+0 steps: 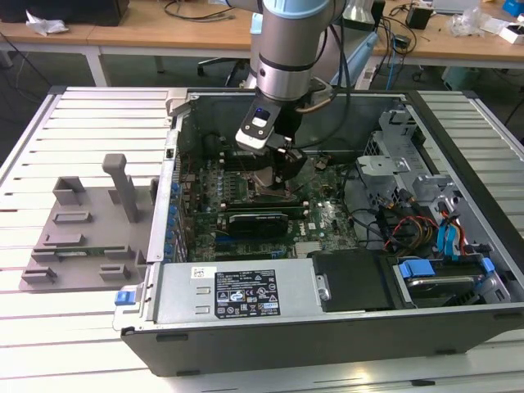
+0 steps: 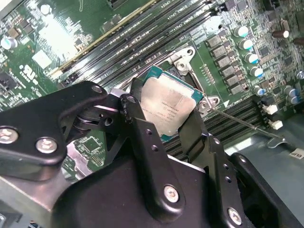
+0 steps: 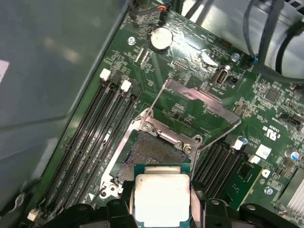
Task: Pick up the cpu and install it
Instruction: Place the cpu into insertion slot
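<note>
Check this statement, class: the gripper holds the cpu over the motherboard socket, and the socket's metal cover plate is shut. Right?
Not quite. The gripper holds the cpu over the socket, but the first wrist view shows the cover plate lifted open, not shut.

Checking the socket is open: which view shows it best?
First wrist view: the socket lies bare, its frame lifted, beyond the held cpu. In the second wrist view the cpu covers most of it; in the exterior view the claw blocks it.
</note>
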Robot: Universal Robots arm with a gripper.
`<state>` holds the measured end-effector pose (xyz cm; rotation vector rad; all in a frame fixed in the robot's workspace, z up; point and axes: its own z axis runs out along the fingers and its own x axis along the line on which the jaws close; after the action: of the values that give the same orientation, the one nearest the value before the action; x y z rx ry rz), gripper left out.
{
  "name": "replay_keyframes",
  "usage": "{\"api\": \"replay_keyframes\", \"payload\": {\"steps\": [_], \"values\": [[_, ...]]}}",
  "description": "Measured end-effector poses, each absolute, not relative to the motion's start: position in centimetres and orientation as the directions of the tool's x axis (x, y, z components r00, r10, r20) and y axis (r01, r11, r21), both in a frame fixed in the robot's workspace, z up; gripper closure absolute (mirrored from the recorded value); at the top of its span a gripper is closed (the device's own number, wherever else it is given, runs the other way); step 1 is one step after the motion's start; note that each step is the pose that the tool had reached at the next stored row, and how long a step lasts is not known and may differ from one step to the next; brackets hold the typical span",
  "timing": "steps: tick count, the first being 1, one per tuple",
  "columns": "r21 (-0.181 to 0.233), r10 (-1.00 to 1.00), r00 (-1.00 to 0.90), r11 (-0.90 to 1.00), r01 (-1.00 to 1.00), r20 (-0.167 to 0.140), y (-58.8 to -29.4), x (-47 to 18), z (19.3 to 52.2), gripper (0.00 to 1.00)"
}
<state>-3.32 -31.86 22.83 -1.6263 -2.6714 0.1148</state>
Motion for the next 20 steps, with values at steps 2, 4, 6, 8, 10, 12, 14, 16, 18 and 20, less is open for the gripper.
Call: {"api": "replay_keyframes", "payload": {"steps": [2,4,6,8,10,12,14,16,18,20], "values": [[-0.069,0.906,-0.421,0.419,0.905,-0.028,-31.86,-3.32,22.82,0.45],[-0.069,0.921,-0.387,0.385,0.920,-0.028,-31.86,-3.32,22.81,0.45],[-0.069,0.931,-0.364,0.362,0.930,-0.028,-31.86,-3.32,22.80,0.45],[-0.069,0.941,-0.338,0.336,0.939,-0.028,-31.86,-3.32,22.79,0.45],[-0.069,0.950,-0.311,0.309,0.949,-0.029,-31.86,-3.32,22.79,0.45],[-0.069,0.957,-0.287,0.285,0.956,-0.029,-31.86,-3.32,22.78,0.45],[-0.069,0.970,-0.240,0.237,0.969,-0.029,-31.86,-3.32,22.77,0.45],[-0.069,0.976,-0.214,0.211,0.975,-0.030,-31.86,-3.32,22.77,0.45],[-0.069,0.981,-0.193,0.190,0.979,-0.030,-31.86,-3.32,22.76,0.45],[-0.069,0.985,-0.168,0.166,0.984,-0.030,-31.86,-3.32,22.76,0.45]]}}
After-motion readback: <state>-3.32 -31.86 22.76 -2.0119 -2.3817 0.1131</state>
